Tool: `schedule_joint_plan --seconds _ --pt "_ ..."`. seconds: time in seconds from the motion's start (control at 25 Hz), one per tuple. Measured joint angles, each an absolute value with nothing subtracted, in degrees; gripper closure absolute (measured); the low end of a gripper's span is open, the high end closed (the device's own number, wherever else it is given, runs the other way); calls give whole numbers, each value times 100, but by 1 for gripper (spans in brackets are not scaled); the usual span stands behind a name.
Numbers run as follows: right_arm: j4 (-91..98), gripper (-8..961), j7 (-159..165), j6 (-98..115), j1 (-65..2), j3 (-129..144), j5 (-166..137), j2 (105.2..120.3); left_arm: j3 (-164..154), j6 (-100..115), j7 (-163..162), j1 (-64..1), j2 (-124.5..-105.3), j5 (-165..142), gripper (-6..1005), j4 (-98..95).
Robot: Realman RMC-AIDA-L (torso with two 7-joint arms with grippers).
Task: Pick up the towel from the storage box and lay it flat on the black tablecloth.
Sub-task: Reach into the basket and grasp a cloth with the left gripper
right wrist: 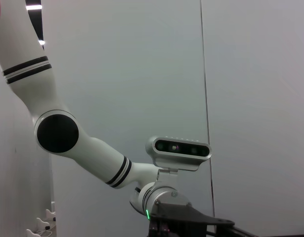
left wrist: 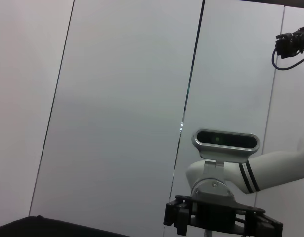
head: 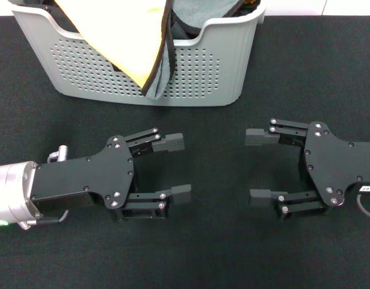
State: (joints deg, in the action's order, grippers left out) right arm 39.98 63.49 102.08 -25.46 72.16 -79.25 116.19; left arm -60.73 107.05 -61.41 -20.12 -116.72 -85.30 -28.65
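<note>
Honestly, from the head view the towel point(head: 147, 42) looks soft, light and floppy: yellow-orange one side, grey-green the other, thin black edging. It's in the storage box point(head: 203, 75) with a flap spilling over the front rim, and I'd pinch it there. Left gripper point(head: 172, 168) and right gripper point(head: 257, 165) both sit spread wide and empty, high over the black tablecloth point(head: 215, 253). Wrist views just show each other's arm against a pale wall, no towel.
</note>
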Motion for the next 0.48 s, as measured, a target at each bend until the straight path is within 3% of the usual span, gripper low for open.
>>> schedule_joint_plan --seconds 0.48 --pt "3999 138 6340 10210 -2516 7200 -7888 11619 -6052 10632 -6121 -2013 -11672 -8534 182 -2831"
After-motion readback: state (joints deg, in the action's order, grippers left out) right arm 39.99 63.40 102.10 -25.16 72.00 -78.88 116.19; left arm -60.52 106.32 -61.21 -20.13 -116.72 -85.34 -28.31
